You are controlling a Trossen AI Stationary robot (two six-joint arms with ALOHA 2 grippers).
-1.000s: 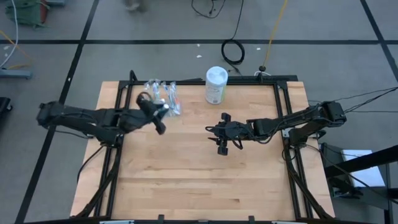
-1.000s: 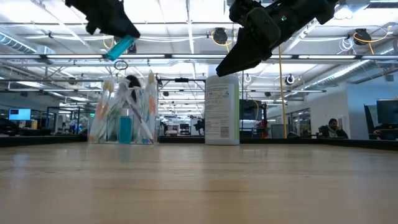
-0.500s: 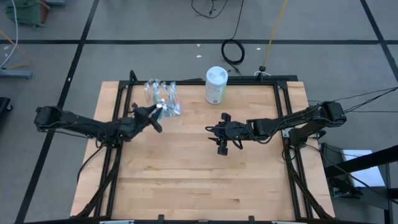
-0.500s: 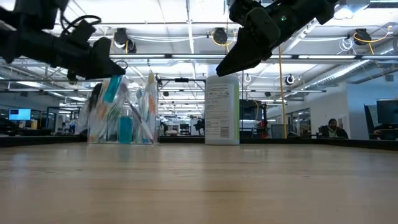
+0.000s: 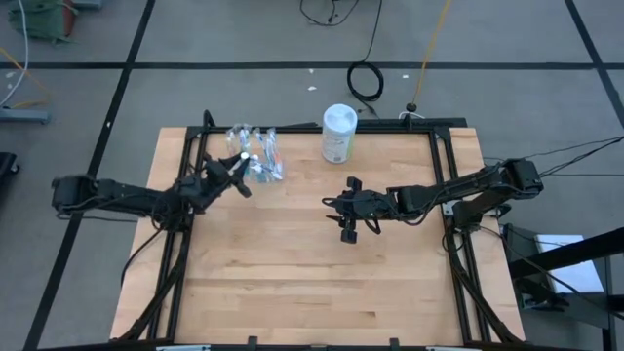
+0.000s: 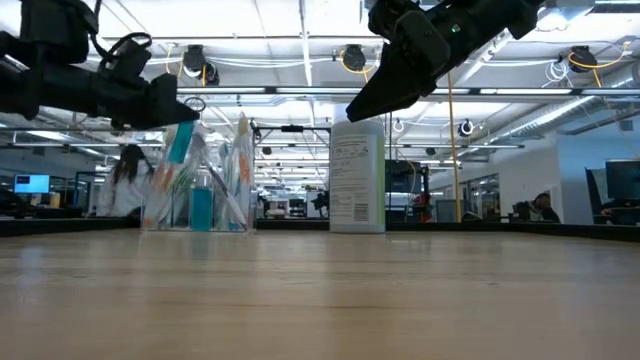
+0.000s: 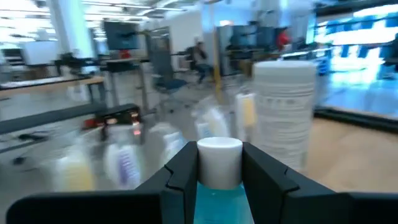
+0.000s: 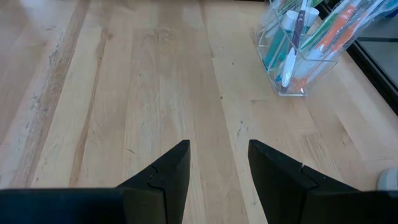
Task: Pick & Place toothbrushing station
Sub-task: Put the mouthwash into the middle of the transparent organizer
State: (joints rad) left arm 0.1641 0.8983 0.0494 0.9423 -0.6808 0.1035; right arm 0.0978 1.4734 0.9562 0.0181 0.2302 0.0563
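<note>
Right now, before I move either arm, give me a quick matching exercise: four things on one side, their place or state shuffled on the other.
Things:
1. left tool
2. right tool
3. clear cup
4. white canister

States:
A. open and empty above bare wood
B. stands at the table's far edge, near its middle
C. packed with toothbrushes, far left part of the table
D. shut on a teal tube with a white cap, beside the cup

Pairs: 1-D, 2-A, 3-C, 4-B
</note>
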